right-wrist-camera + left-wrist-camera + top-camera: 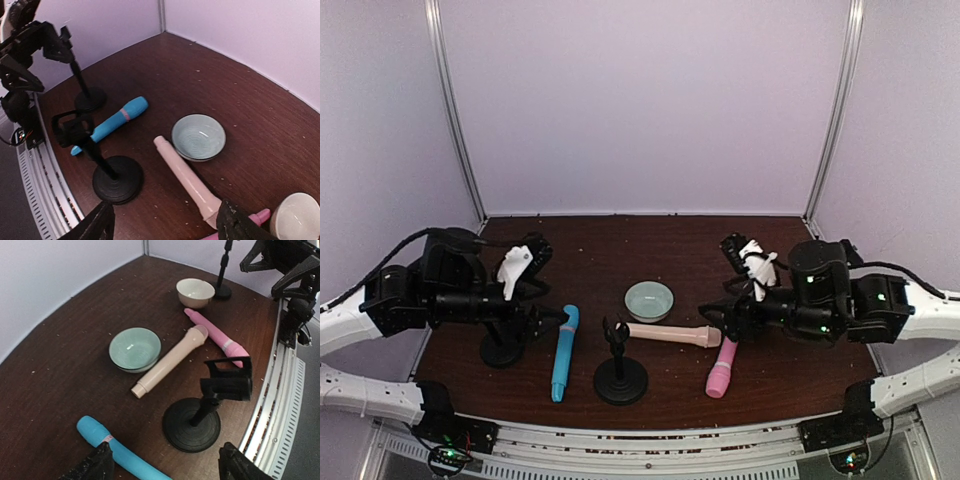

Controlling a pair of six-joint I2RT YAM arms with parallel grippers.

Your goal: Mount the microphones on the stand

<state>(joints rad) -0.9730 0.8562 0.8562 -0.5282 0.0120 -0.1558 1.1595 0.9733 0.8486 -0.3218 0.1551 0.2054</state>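
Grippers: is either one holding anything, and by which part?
Nothing is held. The left gripper is open astride the blue microphone, which lies on the table. The right gripper is open by the cream microphone.

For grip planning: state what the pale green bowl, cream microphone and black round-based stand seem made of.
Pale green round bowl: probably glazed ceramic, glossy highlights, faint rings inside. Cream stick-shaped microphone: likely plastic, smooth satin sheen. Black round-based stand: dull black, plastic or painted metal; undecidable.

The blue microphone (564, 352) lay left of the black stand (620, 370), the cream microphone (670, 335) behind it, and the pink microphone (721, 368) farther right. A green bowl (649, 300) sat beyond.
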